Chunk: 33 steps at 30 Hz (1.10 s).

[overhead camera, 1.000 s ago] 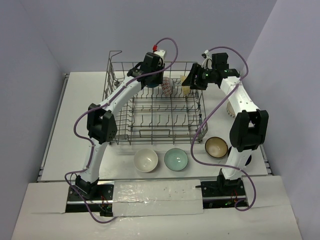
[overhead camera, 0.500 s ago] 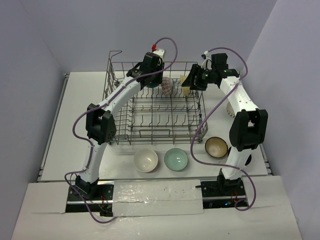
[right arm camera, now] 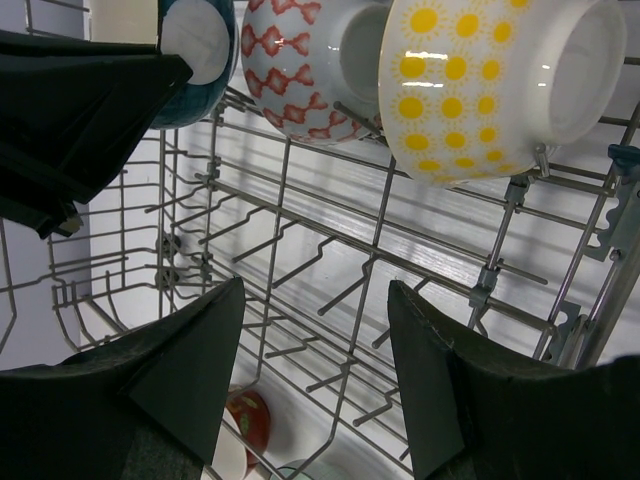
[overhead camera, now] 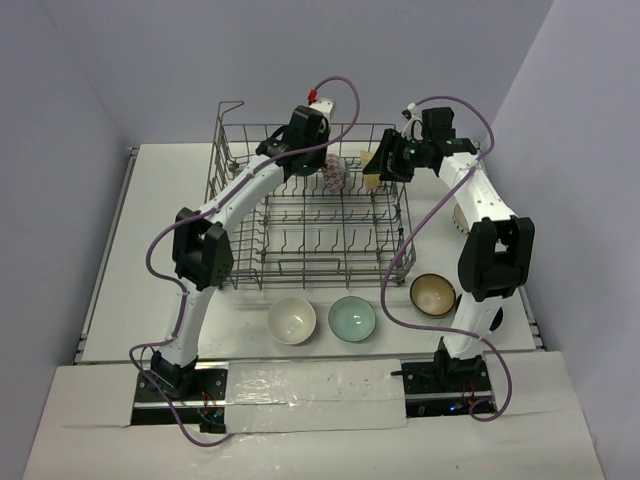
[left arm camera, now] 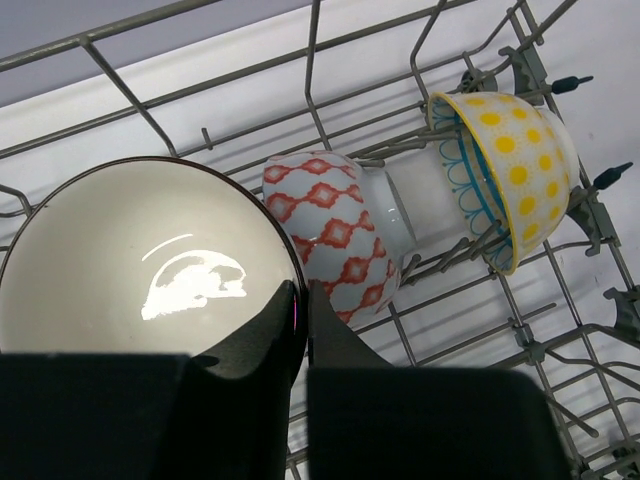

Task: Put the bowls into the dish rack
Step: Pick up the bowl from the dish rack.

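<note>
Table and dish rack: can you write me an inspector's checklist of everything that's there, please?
Surface: white table, carrying the rack and some loose bowls.
Job's things: dish rack holds the red-patterned bowl and yellow-dotted bowl on edge among its tines, with the dark bowl beside them. The white bowl, pale green bowl and tan bowl sit on the table in front.
Clutter: nothing seen.
Grippers: left pincer shut on the dark bowl's rim; right pincer open and empty above the rack.
Cables: purple cables loop off both arms; the right one drapes past the rack's near right corner.
Surroundings: plain pale walls on three sides.
</note>
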Tool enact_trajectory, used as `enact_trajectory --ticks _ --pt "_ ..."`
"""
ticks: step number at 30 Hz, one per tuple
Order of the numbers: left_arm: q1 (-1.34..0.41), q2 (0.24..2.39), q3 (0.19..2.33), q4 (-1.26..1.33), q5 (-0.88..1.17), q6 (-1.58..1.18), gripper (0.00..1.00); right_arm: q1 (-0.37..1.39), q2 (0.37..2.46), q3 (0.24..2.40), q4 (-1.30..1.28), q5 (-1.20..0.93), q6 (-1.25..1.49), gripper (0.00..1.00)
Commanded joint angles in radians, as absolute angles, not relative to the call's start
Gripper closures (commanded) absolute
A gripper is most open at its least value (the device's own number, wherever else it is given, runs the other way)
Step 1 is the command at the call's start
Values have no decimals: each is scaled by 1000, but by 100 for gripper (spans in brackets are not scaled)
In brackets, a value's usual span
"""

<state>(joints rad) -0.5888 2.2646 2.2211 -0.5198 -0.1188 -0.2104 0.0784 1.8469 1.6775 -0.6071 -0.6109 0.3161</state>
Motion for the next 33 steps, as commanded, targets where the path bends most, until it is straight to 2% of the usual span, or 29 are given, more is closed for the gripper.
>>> enact_trajectory --ticks 1,3,11,20,33 --pt "-609 2181 2220 -497 -158 -178 93 77 1861 1718 -611 -620 301 33" --pt "-611 2178 2224 -502 -160 -175 100 75 1861 1718 -611 -620 299 33" --pt "-607 2097 2158 -459 -144 -198 100 78 1865 1718 -612 -618 301 33" --pt "-569 2025 2086 -400 24 -314 100 84 1865 1721 -612 -618 301 33" --pt "-382 1914 1774 -88 380 -633 100 95 1870 1726 -615 -615 302 33"
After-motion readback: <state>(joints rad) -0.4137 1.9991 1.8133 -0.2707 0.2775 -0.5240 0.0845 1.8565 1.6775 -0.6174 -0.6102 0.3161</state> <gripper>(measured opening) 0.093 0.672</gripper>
